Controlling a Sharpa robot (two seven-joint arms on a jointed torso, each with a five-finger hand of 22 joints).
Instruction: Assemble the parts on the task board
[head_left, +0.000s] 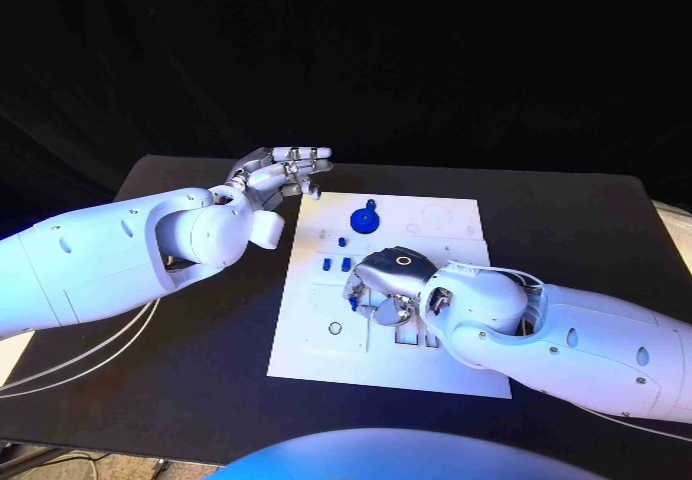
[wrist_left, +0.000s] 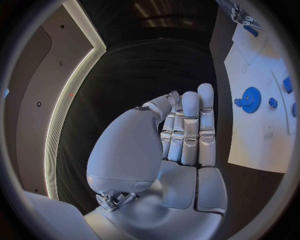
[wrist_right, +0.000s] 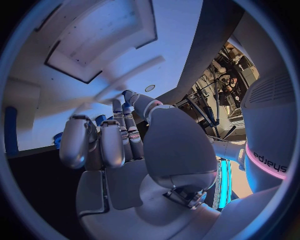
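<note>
The white task board (head_left: 433, 215) lies in the middle of the black table. A blue gear (head_left: 365, 218) stands near its far edge, and small blue parts (head_left: 338, 264) stand in a row below it. My right hand (head_left: 387, 288) is well above the board's middle with its fingers bent; whether it holds a part is hidden. In the right wrist view this hand (wrist_right: 119, 145) hovers over the board (wrist_right: 94, 40) beside a small blue part (wrist_right: 100, 119). My left hand (head_left: 281, 170) hovers off the board's far left corner, fingers straight, holding nothing. The left wrist view shows that hand (wrist_left: 187, 130) and the gear (wrist_left: 251, 99).
The black table (head_left: 577, 220) has free room to the right of the board and along its near side. Pale cables (head_left: 87, 360) hang by my left arm at the table's left edge. Dark slots (head_left: 411, 338) sit in the board near my right forearm.
</note>
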